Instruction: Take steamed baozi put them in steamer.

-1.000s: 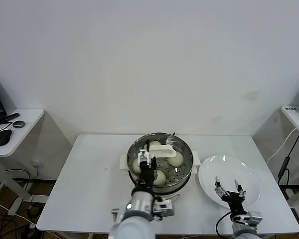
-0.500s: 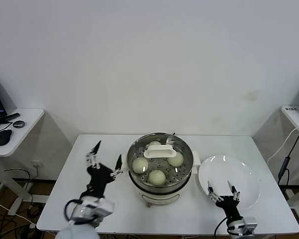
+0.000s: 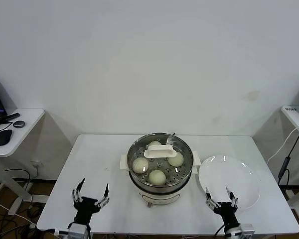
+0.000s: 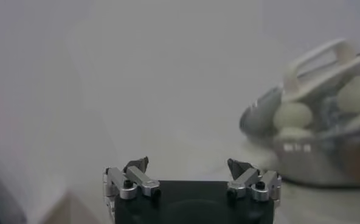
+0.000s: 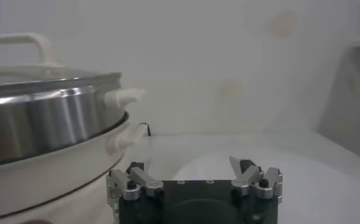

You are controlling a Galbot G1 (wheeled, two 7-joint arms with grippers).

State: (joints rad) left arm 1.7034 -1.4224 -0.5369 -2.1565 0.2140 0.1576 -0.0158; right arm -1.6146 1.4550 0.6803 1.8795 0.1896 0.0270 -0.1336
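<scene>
The steamer point(image 3: 164, 189), a shiny steel pot on a cream base, stands mid-table with a glass lid point(image 3: 160, 151) on it. Through the lid I see several cream-white baozi, such as one point(image 3: 140, 165) on the perforated tray. My left gripper point(image 3: 92, 188) is open and holds nothing, raised at the table's front left, apart from the pot. My right gripper point(image 3: 221, 194) is open and holds nothing at the front edge of the white plate point(image 3: 234, 174). In the left wrist view the open gripper point(image 4: 188, 164) faces the wall, with the steamer point(image 4: 308, 155) and baozi off to the right. In the right wrist view the open gripper point(image 5: 192, 164) is beside the steamer point(image 5: 46, 115).
The white plate lies right of the pot with nothing on it. A side table point(image 3: 20, 124) with a mouse stands far left, and another table edge point(image 3: 295, 117) with cables is far right. A wall is behind the table.
My left gripper has drawn away from the lid handle, swinging left and down to the table's front left. My right gripper has pulled back slightly toward the front edge. The lid stays on the pot.
</scene>
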